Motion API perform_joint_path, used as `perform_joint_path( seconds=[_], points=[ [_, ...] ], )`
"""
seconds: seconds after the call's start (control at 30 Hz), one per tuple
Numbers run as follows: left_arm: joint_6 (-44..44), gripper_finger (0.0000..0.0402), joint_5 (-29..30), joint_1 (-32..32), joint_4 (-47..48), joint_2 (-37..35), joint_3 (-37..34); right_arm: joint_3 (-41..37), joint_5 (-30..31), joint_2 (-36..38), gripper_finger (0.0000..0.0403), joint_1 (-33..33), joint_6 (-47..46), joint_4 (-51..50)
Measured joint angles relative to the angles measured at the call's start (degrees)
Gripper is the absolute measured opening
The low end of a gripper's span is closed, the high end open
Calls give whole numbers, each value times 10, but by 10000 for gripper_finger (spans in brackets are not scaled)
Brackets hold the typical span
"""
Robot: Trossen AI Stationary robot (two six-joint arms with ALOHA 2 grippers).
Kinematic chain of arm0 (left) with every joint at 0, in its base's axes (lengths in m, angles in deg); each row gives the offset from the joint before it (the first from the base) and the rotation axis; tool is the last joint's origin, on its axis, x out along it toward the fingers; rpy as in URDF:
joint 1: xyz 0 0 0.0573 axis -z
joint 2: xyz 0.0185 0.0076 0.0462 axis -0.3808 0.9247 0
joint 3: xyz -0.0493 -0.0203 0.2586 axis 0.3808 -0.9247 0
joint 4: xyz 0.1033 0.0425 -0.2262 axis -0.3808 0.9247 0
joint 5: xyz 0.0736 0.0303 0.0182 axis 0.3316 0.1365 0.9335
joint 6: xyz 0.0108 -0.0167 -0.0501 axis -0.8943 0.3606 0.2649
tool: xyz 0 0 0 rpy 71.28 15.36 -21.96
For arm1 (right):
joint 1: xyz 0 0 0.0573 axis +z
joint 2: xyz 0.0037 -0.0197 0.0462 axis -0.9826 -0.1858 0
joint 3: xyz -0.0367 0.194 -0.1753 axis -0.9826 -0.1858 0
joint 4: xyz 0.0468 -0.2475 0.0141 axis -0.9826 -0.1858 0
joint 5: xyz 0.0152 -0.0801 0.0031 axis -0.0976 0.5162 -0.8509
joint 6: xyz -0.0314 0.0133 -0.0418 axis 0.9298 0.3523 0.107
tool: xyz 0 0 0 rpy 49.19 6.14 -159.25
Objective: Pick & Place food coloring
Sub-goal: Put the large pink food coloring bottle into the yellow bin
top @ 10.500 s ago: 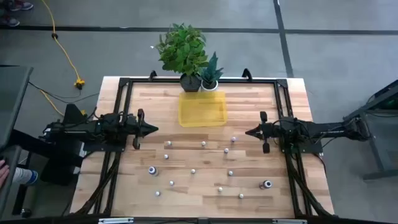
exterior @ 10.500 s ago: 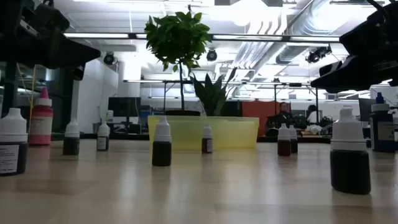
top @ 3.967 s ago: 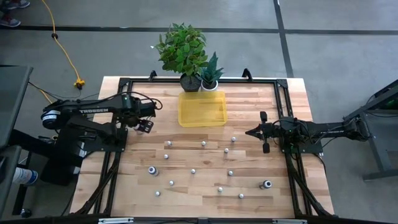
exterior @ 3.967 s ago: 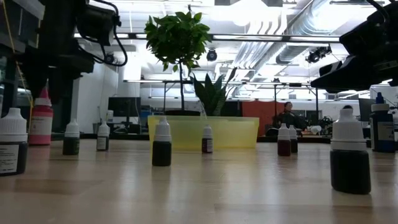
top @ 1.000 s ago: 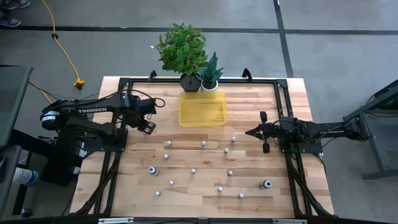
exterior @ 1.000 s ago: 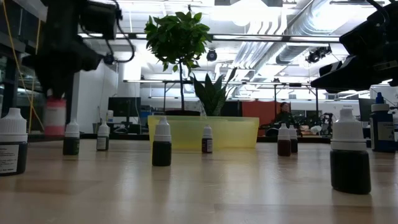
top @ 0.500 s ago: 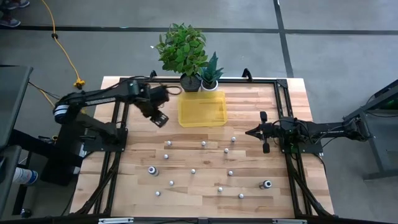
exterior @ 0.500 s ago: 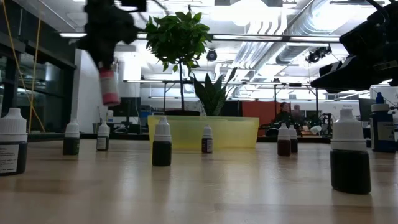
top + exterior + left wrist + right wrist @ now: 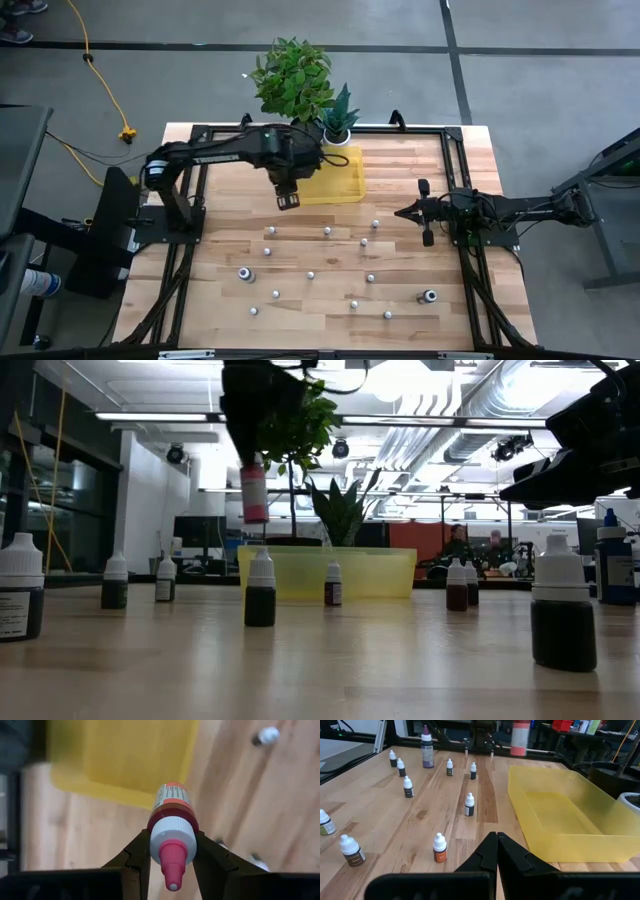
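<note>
Left claw (image 9: 170,865) is clamped on a pink-bodied food coloring bottle with white collar and pink tip (image 9: 171,822), gripped at the collar so the body hangs nose-up between the fingers (image 9: 134,860) and clear of everything below. The bottle is airborne, carried high, presumably so it clears the rim of the flat translucent yellow tray (image 9: 335,186). The tray's near-left corner sits just ahead of and under the claw; bottle looks not yet fully over the tray interior. Left arm is stretched well inward across the wooden worktop (image 9: 330,300), wrist pointing down.

The small white-capped dark bottles (image 9: 310,274) are scattered on the worktop, on the side of the claw away from the tray, all upright.

Right claw (image 9: 497,851) is pinched fully closed, holding nothing, parked low at the worktop's right edge, arm folded back, waiting.

Likely next: a short move over the tray, then release.
</note>
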Motion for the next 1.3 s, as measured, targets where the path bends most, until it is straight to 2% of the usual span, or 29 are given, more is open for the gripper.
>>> perform_joint_path(
  seconds=[0.1, 0.17, 0.27, 0.57, 0.7, 1.0, 1.1, 1.3],
  points=[
    [111, 103, 42, 2, 3, 22, 15, 0, 0, 0, 0, 0, 0, 0],
    [184, 103, 42, 0, -2, 30, 16, 0, 0, 0, 0, 0, 0, 0],
    [248, 103, 25, -14, -7, 41, 17, 0, 0, 0, 0, 0, 0, 0],
    [322, 103, 18, -72, -25, 79, 17, 0, 0, 0, 0, 0, 0, 0],
    [379, 103, -7, -98, -35, 92, 17, 0, 0, 0, 0, 0, 0, 0],
    [422, 103, -20, -129, -70, 130, 17, 0, 0, 0, 0, 0, 0, 0],
    [433, 103, -18, -139, -70, 141, 17, 0, 0, 0, 0, 0, 0, 0],
    [465, 103, 26, -152, -77, 142, 17, 0, 0, 0, 0, 0, 0, 0]
  ],
)
